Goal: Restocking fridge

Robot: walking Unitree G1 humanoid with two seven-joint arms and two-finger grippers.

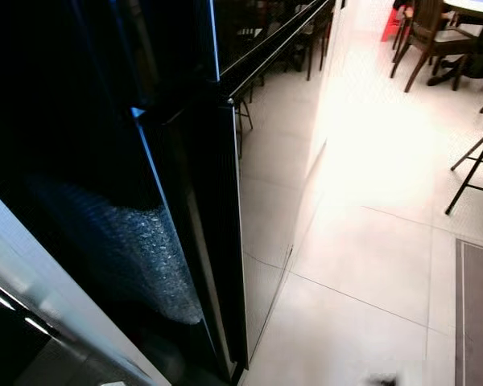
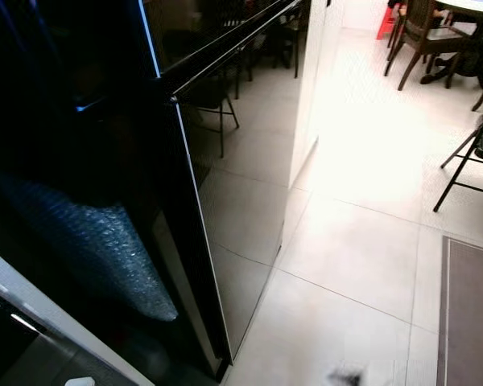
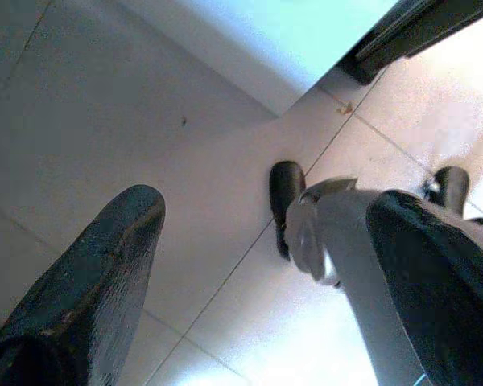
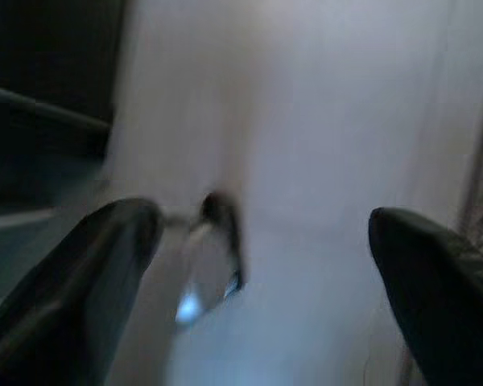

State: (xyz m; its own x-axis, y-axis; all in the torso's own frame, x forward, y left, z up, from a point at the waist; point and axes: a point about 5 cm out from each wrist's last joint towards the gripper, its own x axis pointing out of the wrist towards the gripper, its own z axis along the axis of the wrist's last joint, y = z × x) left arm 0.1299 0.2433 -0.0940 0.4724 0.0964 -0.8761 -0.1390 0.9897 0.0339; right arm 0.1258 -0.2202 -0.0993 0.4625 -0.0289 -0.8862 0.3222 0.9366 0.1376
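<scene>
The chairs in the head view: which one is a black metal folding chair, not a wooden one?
The folding chair at the right edge, with thin black crossed legs. The wooden chair farther back by the table has thick brown legs.

Pale tiled floor (image 1: 370, 265), brightly lit; wooden chairs (image 1: 427, 40) far right.

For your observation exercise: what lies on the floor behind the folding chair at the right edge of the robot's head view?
Behind the folding chair lies pale tiled floor, then a wooden chair at a table. The view's edge hides the rest.
</scene>
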